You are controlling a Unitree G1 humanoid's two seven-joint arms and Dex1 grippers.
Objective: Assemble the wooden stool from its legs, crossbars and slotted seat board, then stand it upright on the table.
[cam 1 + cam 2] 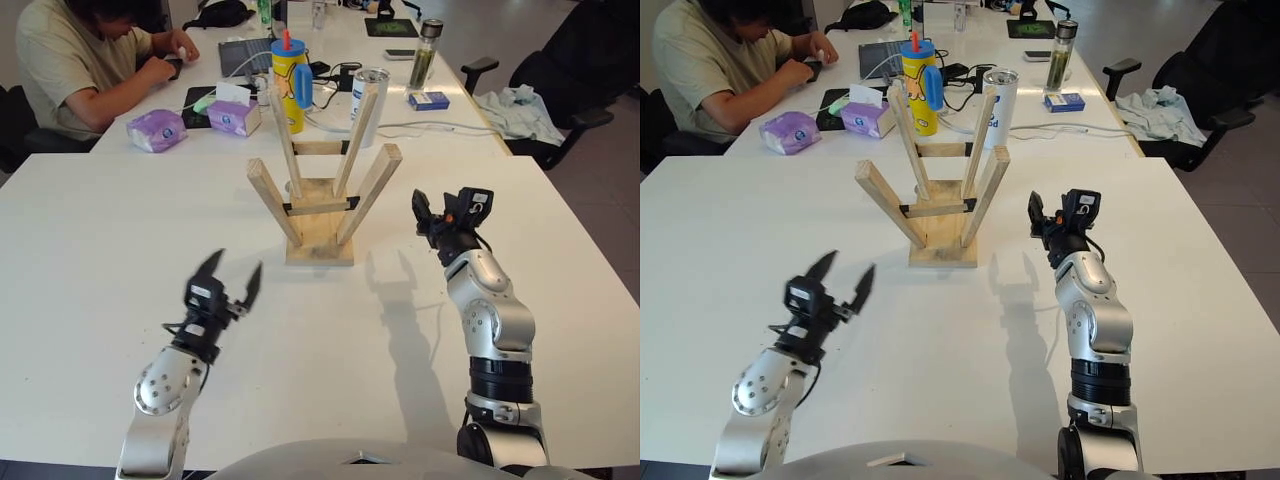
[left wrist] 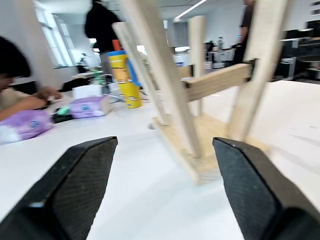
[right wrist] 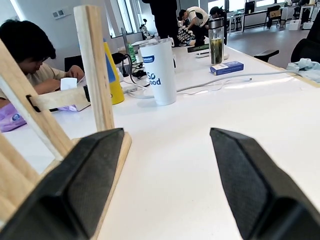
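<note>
Left gripper (image 1: 238, 265) stands wide open, its two dark fingers (image 2: 80, 185) spread in a V with nothing between them and nothing touched; it hovers over the white table (image 1: 90, 260) on the near left side of the wooden stool (image 1: 320, 200), apart from it and pointed towards it. In the left wrist view the stool's legs and a crossbar show beyond the gap between the fingers. The left forearm slants up from the near table edge towards the stool, wrist straight. The right gripper (image 3: 166, 134) is also spread wide and holds nothing. It sits just to the right of the stool, level with its lower legs. In the right wrist view one finger (image 3: 75, 185) shows close beside the edge of the seat board (image 1: 320, 250), though whether they touch I cannot tell. The right arm is bent at the elbow, with the forearm rising steeply from the near edge and the wrist turned away from the robot. The stool is upside down in the middle of the table. Its seat board lies flat on the surface, its four legs (image 1: 375, 185) splay upward, and crossbars (image 1: 320, 207) join them. Beyond the stool stand a yellow bottle (image 1: 288, 80) and a white cup (image 1: 368, 95), and farther left of those lie purple tissue packs (image 1: 156, 130).
</note>
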